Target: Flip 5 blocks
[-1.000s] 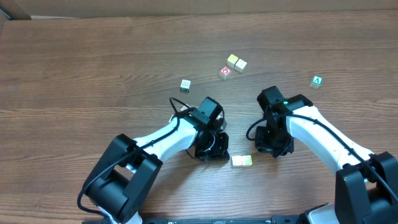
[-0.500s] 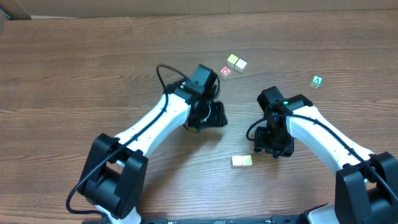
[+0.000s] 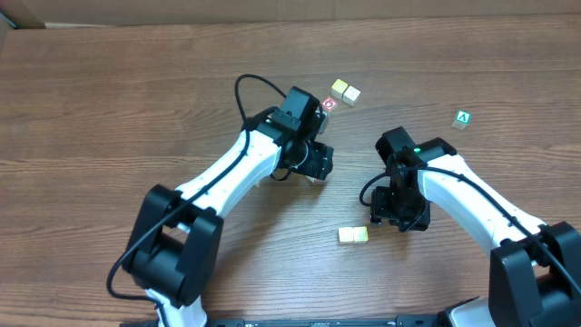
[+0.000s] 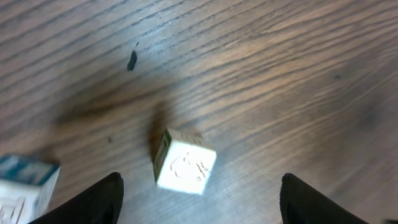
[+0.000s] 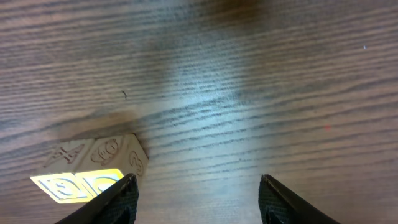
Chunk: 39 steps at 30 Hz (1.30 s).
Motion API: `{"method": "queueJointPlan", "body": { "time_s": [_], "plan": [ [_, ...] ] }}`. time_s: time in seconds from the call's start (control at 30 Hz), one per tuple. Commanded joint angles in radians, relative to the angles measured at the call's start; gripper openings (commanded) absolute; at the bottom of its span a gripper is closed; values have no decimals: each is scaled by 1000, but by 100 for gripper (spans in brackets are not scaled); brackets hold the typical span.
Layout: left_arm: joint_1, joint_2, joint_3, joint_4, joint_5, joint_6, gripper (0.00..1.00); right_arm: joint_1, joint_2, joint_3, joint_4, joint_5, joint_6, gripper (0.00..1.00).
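You see the left fingers [image 4: 93, 202] open above 1 untouched block [image 4: 185, 163] on the tabletop [image 4: 298, 74]; the right fingers [image 5: 112, 202] are released beside 2 blocks [image 5: 93, 165].

**Brown wood, pale wood, smooth plastic**

The table [image 3: 109, 91] looks like brown wood with dark grain lines, smooth, with a soft shine. The single block [image 4: 185, 162] is pale wood, matt, faintly printed. The block pair [image 5: 93, 171] has two yellow painted faces. The left arm shell [image 3: 227, 177] is white, smooth plastic. The left gripper fingers [image 4: 99, 202] are matt black.
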Motion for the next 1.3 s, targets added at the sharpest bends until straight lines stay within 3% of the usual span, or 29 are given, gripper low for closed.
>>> {"method": "queueJointPlan", "body": {
  "time_s": [0.0, 0.07, 0.3, 0.53, 0.67, 1.0, 1.27],
  "plan": [
    [-8, 53, 20, 24, -7, 158, 65, -3, -2, -7, -10, -2, -3, 63],
    [-12, 69, 20, 34, -7, 178, 59, -3, -2, -7, -15, -2, -3, 63],
    [-16, 85, 20, 42, -8, 182, 57, -3, -2, -7, -22, -2, -3, 63],
    [-16, 95, 20, 37, -23, 181, 45, -3, -2, -7, -32, -2, -3, 63],
    [-16, 123, 20, 30, -23, 178, 44, -2, -2, -7, -32, -2, -3, 63],
    [-14, 126, 29, -2, -24, 146, 27, -3, -2, -7, -31, -2, -3, 63],
    [-7, 126, 254, -277, -70, 61, 8, -3, -2, -7, -32, -2, -3, 63]
  ]
}}
